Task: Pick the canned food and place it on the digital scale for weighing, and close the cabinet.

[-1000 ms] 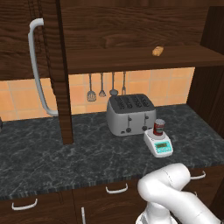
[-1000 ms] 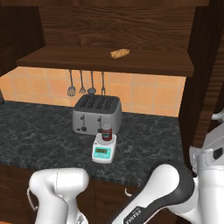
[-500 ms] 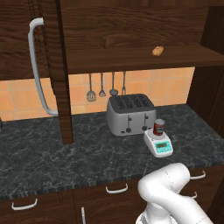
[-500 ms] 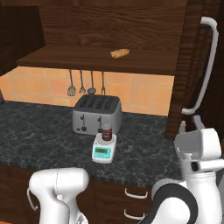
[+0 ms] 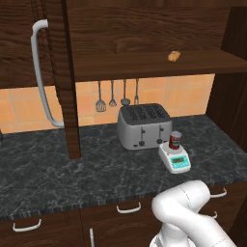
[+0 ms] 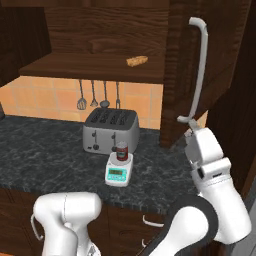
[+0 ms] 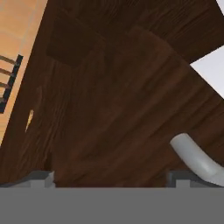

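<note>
The red canned food (image 5: 175, 140) (image 6: 122, 151) stands upright on the white digital scale (image 5: 176, 160) (image 6: 118, 172), in front of the toaster. Both cabinet doors stand ajar: the left door (image 5: 19, 43) with its curved silver handle (image 5: 40, 72), and the right door (image 6: 220, 55) with its handle (image 6: 200, 70). My gripper (image 6: 189, 131) (image 7: 109, 178) is raised at the right, just below that handle's lower end (image 7: 192, 157). It faces the right door's wood at close range. Its fingertips (image 7: 42, 177) stand wide apart, open, with nothing between them.
A grey four-slot toaster (image 5: 144, 126) (image 6: 110, 131) sits at the back of the dark stone counter (image 5: 58, 173). Utensils (image 5: 112, 95) hang on the tiled wall. A small tan lump (image 5: 174, 56) (image 6: 136, 61) lies on the cabinet shelf. Drawers (image 5: 128, 208) run below the counter.
My hand has come in from the right edge and risen leftward against the right door. That door and its handle have swung left, toward shut. Can and scale have not moved.
</note>
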Controlling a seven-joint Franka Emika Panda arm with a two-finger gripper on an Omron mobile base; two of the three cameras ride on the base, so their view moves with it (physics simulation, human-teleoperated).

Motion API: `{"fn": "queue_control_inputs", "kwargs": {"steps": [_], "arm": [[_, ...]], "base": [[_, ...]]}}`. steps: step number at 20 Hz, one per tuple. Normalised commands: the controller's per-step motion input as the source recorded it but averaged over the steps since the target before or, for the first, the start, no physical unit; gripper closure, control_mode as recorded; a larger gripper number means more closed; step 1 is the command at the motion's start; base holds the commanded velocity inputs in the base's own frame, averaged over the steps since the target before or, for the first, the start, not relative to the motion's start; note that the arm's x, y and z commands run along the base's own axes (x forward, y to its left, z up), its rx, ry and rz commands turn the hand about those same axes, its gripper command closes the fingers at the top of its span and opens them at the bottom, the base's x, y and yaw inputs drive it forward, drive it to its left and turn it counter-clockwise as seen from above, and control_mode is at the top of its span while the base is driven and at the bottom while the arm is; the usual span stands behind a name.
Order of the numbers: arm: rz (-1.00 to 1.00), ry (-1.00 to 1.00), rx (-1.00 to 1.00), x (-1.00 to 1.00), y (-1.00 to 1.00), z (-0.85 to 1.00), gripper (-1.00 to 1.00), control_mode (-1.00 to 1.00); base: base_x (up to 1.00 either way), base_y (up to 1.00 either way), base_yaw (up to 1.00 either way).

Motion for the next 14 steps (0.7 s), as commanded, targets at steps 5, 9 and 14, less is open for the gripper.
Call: {"fn": "queue_control_inputs", "kwargs": {"steps": [5, 9, 14], "arm": [[-0.02, 0.18, -0.18, 0.36, 1.00, 0.95, -1.00, -1.00], [-0.06, 0.06, -0.11, 0.37, 0.98, 1.00, -1.00, -1.00], [-0.03, 0.17, -0.11, 0.65, 0.85, 1.00, -1.00, -1.00]], "base": [[0.00, 0.00, 0.00], [0.00, 0.00, 0.00], [0.00, 0.00, 0.00]]}}
